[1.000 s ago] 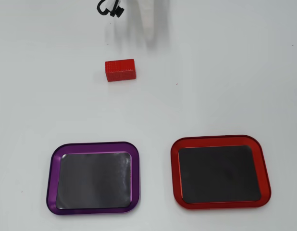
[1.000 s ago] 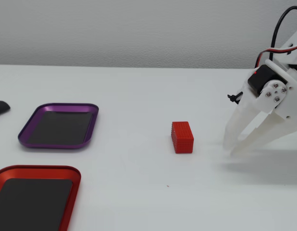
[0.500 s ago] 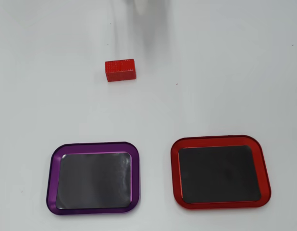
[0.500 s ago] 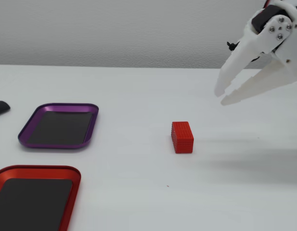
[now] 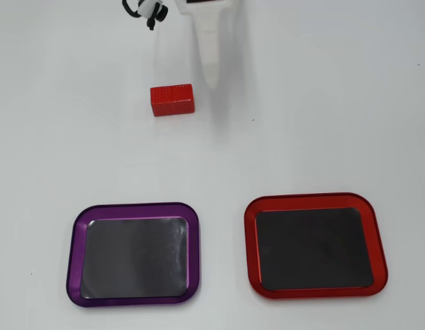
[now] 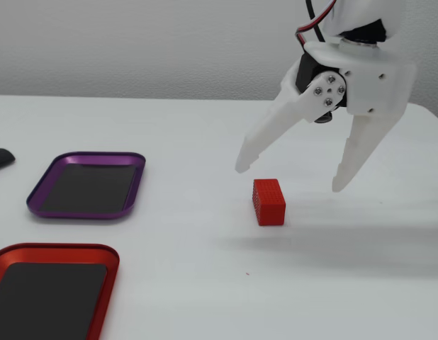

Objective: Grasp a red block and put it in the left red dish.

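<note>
The red block lies on the white table, seen in the fixed view as a small studded brick. My white gripper hangs open above the table, its two fingers spread wide, one tip on each side of the block in that view, with nothing held. From overhead, one finger reaches down just right of the block without touching it; the other finger is hidden. The left red dish sits at the fixed view's lower left, and appears as the right-hand tray overhead.
A purple-rimmed tray of the same shape lies beside the red dish, behind it in the fixed view. A small dark object rests at the table's left edge. A black cable hangs near the arm.
The gripper rose from the table at the right, swung left toward the block, and opened its fingers wide. Block and trays have not moved.
</note>
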